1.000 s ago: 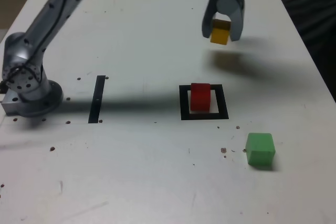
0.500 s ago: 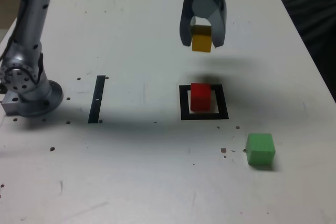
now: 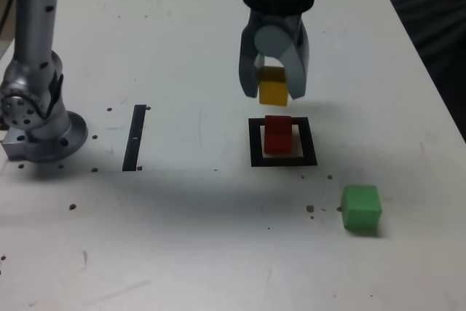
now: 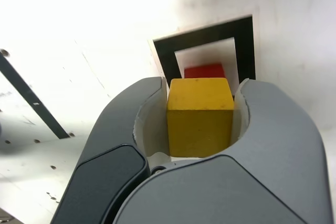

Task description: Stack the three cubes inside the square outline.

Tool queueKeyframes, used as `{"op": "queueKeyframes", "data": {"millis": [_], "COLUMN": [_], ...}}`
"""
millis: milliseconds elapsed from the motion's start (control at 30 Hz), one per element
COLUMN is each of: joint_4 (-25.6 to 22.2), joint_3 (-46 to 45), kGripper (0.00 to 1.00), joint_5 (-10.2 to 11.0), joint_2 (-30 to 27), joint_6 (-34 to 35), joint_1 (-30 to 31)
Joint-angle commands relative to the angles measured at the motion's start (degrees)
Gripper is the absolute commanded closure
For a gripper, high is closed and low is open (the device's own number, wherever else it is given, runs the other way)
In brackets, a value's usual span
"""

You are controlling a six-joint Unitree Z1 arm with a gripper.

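Exterior view: we've got the claw [image 3: 274, 87] gripping the yellow cube [image 3: 273, 89], red cube [image 3: 277, 134] just below it inside the square outline [image 3: 254, 143].

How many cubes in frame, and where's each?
3. The yellow cube is held in the claw above the square outline. The red cube sits inside that outline. The green cube is on the table, toward the exterior view's lower right. None look hidden.

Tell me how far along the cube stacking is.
Done: the red cube sits inside the square outline. In hand: the gripper has its jaws shut on the yellow cube, held just above the red one. Left: setting it down, then the green cube, on the table outside the outline.
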State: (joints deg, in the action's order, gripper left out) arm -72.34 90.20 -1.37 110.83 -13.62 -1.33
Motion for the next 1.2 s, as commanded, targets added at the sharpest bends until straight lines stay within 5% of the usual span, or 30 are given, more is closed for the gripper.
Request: {"op": "queueKeyframes", "data": {"millis": [0,667,733,933,1167], "joint_4": [1.0,5.8,6.2,7.4,8.4], "joint_3": [-1.0,-4.5,-5.0,-6.8,-7.1], "kGripper": [0.74,0.72,0.62,0.09,0.01], "joint_5": [-0.4,-1.1,-1.2,-2.1,-2.1], "joint_2": [-0.6,0.2,0.4,1.2,0.9], "joint_6": [0.6,1.9,1.9,1.7,1.7], "joint_1": [1.1,3.2,3.1,2.7,2.7]}}
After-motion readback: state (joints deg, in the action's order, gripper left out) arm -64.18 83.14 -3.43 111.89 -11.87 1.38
